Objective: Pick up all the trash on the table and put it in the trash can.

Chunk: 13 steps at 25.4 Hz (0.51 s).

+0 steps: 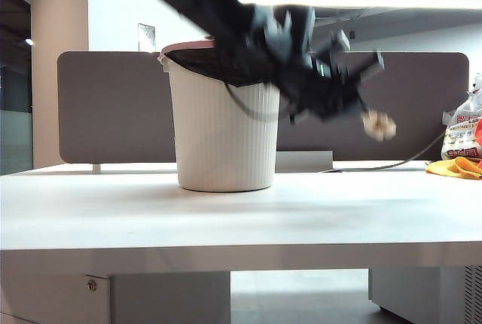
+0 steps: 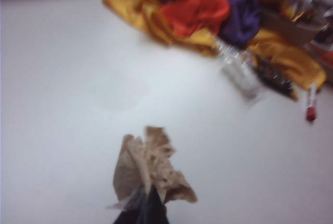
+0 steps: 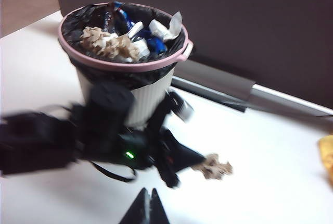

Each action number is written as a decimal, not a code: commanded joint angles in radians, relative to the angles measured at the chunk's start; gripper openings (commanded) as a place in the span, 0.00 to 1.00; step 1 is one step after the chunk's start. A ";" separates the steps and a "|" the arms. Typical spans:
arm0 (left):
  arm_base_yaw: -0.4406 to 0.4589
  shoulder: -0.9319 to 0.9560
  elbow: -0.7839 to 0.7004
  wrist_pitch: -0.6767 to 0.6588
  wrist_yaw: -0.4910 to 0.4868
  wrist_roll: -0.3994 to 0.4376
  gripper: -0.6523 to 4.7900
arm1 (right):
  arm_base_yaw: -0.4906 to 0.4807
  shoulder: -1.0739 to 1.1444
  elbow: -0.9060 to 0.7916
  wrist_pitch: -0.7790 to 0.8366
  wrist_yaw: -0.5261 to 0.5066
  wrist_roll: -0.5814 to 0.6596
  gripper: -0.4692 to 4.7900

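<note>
Clamping a crumpled ball of beige paper trash (image 2: pixel 151 169) between its closed fingertips, the left gripper (image 1: pixel 361 113) hangs in the air just beside the trash can (image 1: pixel 222 132), on the side toward the printed plastic bag (image 1: pixel 461 134), with the ball clear of the table (image 1: pixel 241 211) and well below the can's pinkish rim. In the left wrist view the paper sits pinched at the tips of the jaws, with only white tabletop beneath it and a heap of yellow, orange and purple cloth (image 2: pixel 208 15) lying well apart from it. The right wrist view shows the same ball (image 3: pixel 213 166) sticking out from the left arm's black hand, next to the can's ribbed wall.

The right gripper (image 3: pixel 145 208) hovers near the can too, looking down on it, its jaws pressed together on nothing.

The can already holds several brown paper wads among white and blue scraps inside its black liner. So the step in hand is, I judge, the carry: the ball is grasped and lifted but not yet over the opening. The next move calls for raising the ball above the rim, bringing it over the middle of the liner, and only then parting the jaws. No other paper balls show on the table in these views, though motion blur hides much detail.
</note>
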 commanded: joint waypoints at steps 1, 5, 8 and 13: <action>-0.003 -0.114 0.013 -0.132 -0.008 0.146 0.11 | -0.002 -0.010 0.006 0.063 0.082 -0.037 0.08; 0.021 -0.288 0.013 -0.241 -0.080 0.330 0.11 | -0.008 -0.016 0.006 0.147 0.023 0.018 0.08; 0.096 -0.394 0.015 -0.285 -0.102 0.338 0.11 | -0.007 0.009 0.006 0.226 -0.069 0.076 0.08; 0.249 -0.446 0.016 -0.282 -0.114 0.316 0.11 | -0.004 0.083 0.006 0.326 -0.176 0.148 0.08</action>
